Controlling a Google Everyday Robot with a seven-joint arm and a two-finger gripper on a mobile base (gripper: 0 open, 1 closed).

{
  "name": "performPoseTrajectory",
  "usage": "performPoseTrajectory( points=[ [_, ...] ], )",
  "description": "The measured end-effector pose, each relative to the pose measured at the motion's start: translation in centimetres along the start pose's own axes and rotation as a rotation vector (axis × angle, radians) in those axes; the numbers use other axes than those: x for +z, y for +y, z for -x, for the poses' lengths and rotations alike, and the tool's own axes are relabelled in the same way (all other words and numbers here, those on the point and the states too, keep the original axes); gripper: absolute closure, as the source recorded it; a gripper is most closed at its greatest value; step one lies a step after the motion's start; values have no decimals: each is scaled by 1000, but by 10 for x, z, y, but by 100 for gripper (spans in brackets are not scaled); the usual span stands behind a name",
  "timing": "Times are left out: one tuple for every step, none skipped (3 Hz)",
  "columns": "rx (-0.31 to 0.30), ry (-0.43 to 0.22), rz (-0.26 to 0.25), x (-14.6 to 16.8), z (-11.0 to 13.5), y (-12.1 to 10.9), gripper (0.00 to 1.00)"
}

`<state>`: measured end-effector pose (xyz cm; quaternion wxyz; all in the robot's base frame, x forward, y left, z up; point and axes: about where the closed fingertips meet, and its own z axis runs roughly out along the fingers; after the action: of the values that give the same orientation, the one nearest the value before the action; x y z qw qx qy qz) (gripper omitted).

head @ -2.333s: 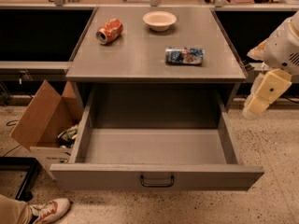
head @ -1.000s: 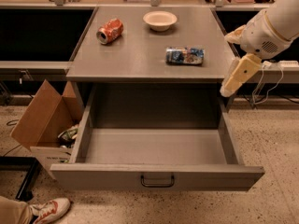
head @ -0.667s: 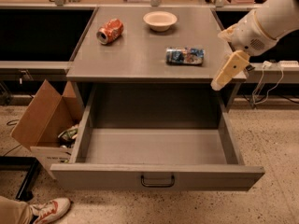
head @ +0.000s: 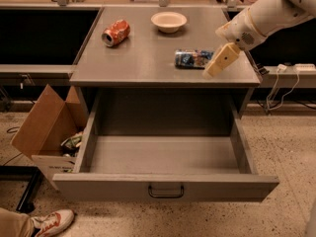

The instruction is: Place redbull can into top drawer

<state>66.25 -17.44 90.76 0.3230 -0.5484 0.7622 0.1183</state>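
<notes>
The redbull can (head: 193,59) lies on its side on the grey cabinet top (head: 148,53), right of the middle. The top drawer (head: 165,159) is pulled fully out below, with a dark handle (head: 166,191) on its front panel, and nothing lies inside it. My gripper (head: 216,67) hangs from the white arm coming in from the upper right. Its cream fingers point down-left, just right of the can and over the top's right front part. It holds nothing.
An orange-red soda can (head: 115,33) lies on its side at the back left of the top. A cream bowl (head: 169,21) stands at the back middle. An open cardboard box (head: 47,130) sits on the floor left of the drawer. A person's shoe (head: 52,222) shows at bottom left.
My arm has swung in from the right side of the cabinet, up and leftward. The gripper is now over the top, close to the redbull can. Nothing else moved.
</notes>
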Motion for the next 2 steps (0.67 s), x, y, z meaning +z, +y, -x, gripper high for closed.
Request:
performPoseTrajectory(
  points=[
    [3, -12, -13, 19, 10, -16, 0],
    [10, 3, -19, 42, 13, -29, 0]
  ],
)
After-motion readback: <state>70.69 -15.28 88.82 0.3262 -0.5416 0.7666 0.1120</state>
